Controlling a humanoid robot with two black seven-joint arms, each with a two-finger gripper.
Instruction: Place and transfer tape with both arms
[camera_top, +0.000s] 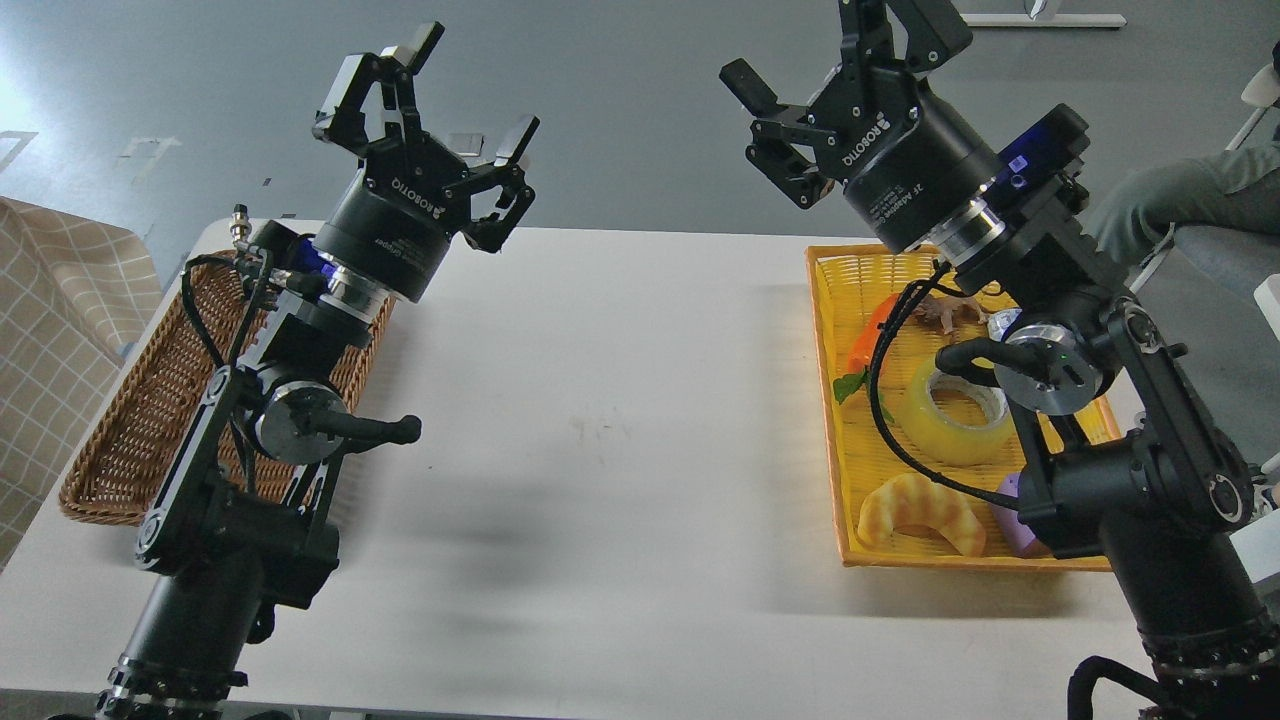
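Observation:
The tape (950, 425), a thick translucent yellow roll with a whitish core, lies flat in the yellow basket (835, 400) at the right, partly behind my right arm's wrist and cable. My right gripper (835, 55) is open and empty, raised high above the basket's far end. My left gripper (430, 95) is open and empty, raised above the far end of the brown wicker basket (120, 430) at the left. Both grippers are far from the tape.
The yellow basket also holds an orange carrot toy (868, 335), a striped croissant toy (918, 510), a purple object (1015, 520) and a small pale item near the back. A white table (620, 430) spans between the baskets. A seated person (1190, 195) is at the far right.

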